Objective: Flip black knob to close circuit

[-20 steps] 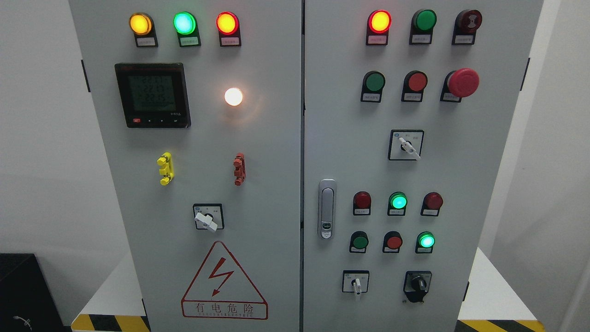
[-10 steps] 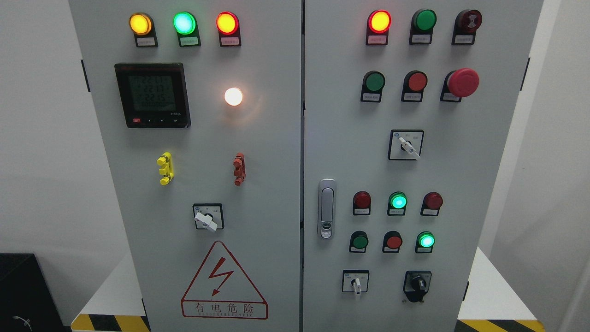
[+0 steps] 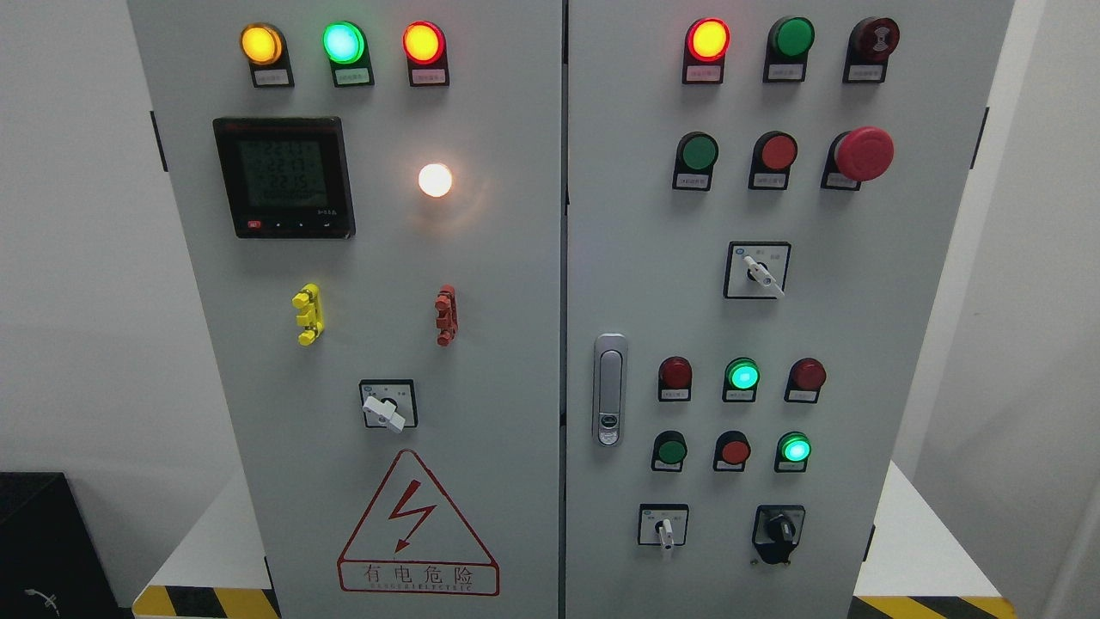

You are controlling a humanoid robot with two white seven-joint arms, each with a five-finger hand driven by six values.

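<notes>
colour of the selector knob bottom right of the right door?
Black knob on a black base, unlike the white-handled selector beside it. Head view.

The black knob sits low on the right door (bottom row), untouched, pointer angled up-left.

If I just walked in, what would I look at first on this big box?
Probably the glowing white lamp in the middle of the left door, and the lit lamps along the top. Then the big red mushroom button at upper right, and the red lightning warning triangle at the bottom left.
</notes>
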